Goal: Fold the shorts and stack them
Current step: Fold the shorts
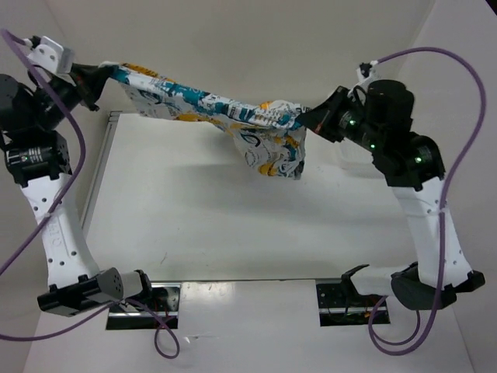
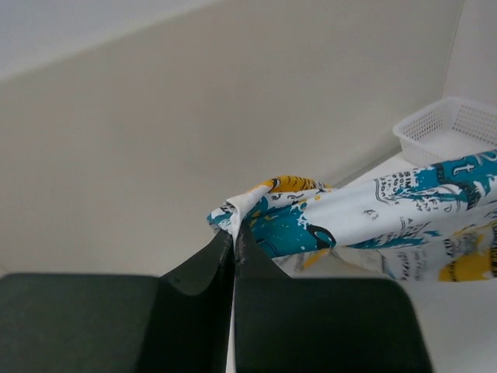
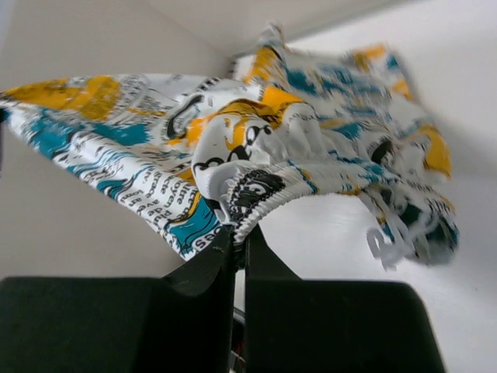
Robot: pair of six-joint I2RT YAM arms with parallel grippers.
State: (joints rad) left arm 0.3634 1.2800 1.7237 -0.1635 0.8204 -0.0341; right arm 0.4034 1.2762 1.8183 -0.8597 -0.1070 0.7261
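Both ends of shorts (image 1: 221, 111) inside left gripper (image 1: 109, 74), right gripper (image 1: 304, 118).

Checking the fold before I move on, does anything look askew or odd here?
Yes: the shorts hang unevenly between the left gripper and right gripper, stretched into a band and bunched near the right one.

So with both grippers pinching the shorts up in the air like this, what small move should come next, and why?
Probably lower the left gripper and right gripper together toward the table, keeping the shorts taut, so they land flat. Each pinches one end, and the cloth hangs bunched in the air, too crumpled to fold.
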